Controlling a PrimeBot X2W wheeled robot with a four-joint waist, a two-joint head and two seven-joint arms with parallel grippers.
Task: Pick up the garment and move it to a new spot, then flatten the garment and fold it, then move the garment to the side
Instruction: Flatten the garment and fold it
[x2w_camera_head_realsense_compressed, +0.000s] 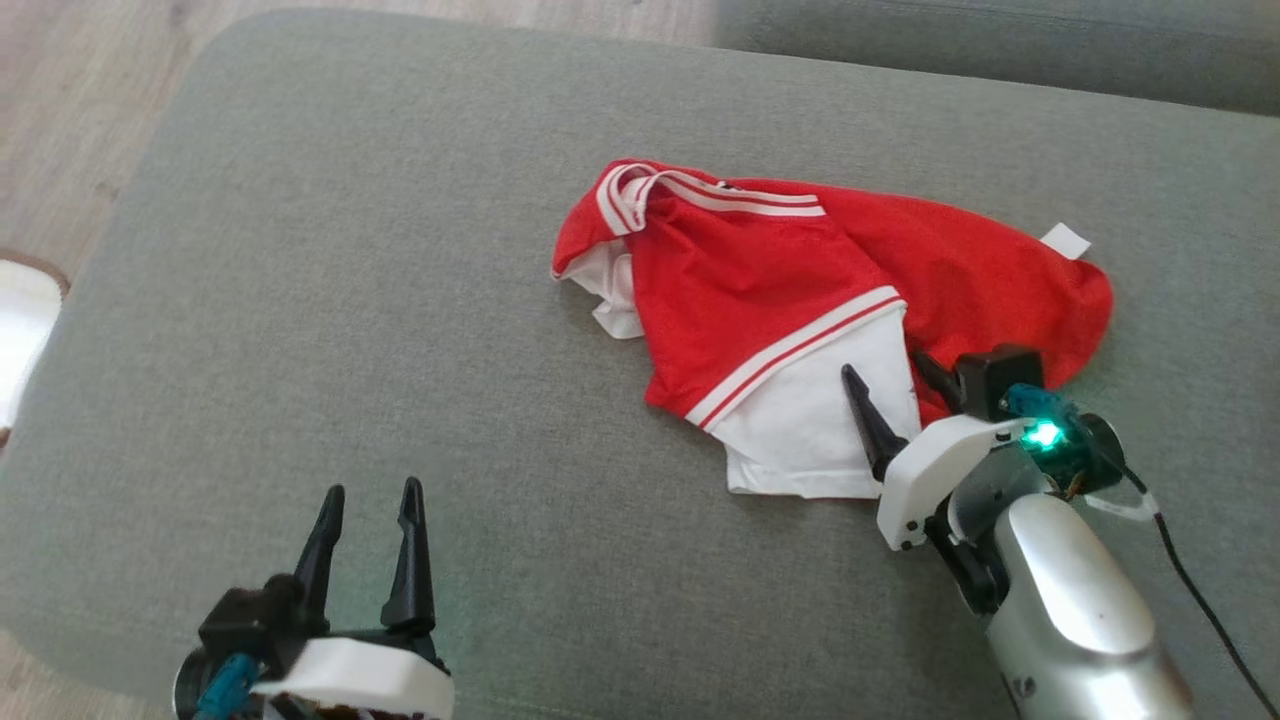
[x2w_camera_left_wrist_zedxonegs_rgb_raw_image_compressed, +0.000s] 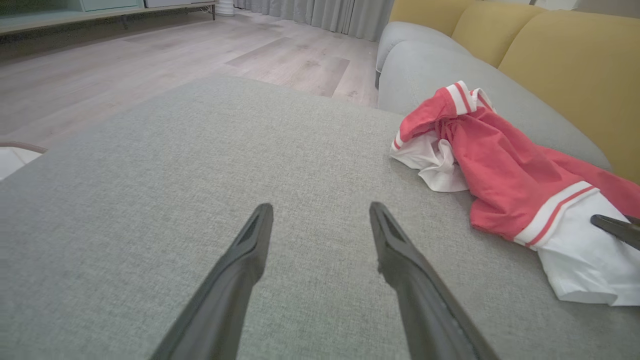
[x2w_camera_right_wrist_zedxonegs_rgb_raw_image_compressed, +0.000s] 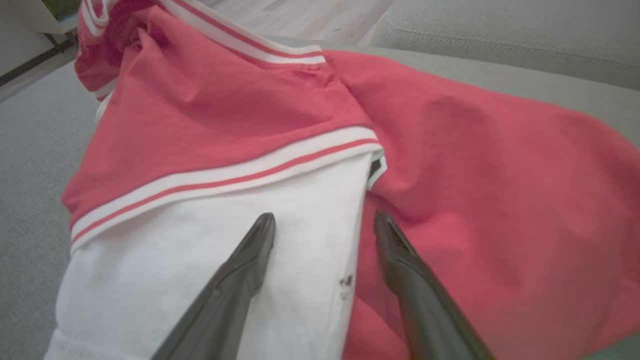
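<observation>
The garment lay right of centre on the cushion. The right gripper hung over its near edge, the left gripper well apart leftward.

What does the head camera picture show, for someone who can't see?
A crumpled red and white fabric garment lies on a grey-green fabric cushion. The open right gripper is at its white part; the open left gripper sits apart.

a crumpled red-and-white garment lies on the grey cushion.
</observation>
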